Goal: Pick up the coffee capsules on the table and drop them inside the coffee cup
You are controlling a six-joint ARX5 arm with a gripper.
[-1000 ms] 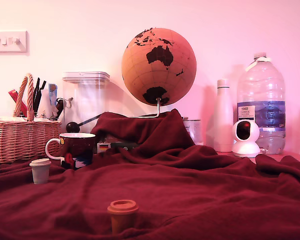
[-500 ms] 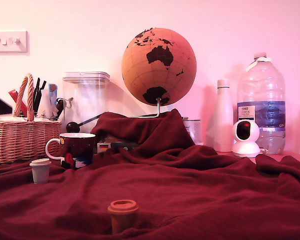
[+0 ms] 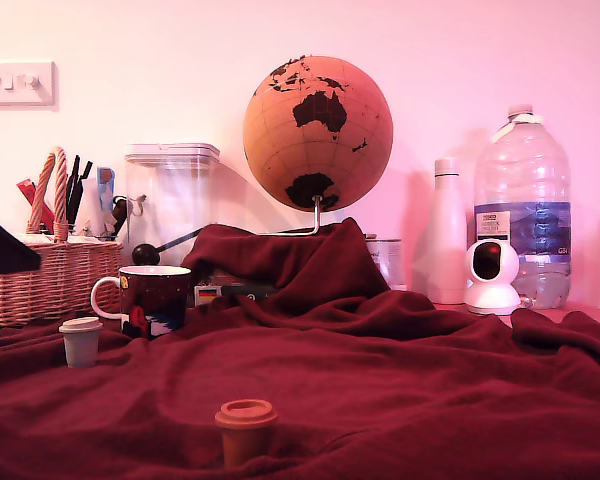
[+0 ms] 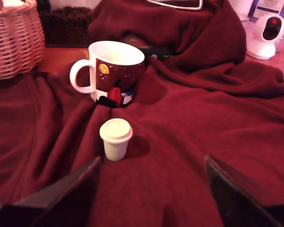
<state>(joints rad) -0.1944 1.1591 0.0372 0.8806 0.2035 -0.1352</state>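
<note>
Pale grey-white capsule (image 4: 115, 138) and orange-brown capsule (image 3: 246, 428) both sit on the dark red fleece (image 4: 189, 132), maroon ceramic mug (image 4: 112, 72) looks empty, gripper (image 4: 151, 191) spread wide, nothing done yet

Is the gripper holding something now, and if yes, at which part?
Nothing is held. The gripper is open, with the white capsule standing apart from it on the red cloth.

the gripper (image 4: 151, 198) shows two flat, dark, wedge-shaped fingers (image 4: 61, 198) with pale edges; in the exterior view only a black angular sliver appears.
</note>
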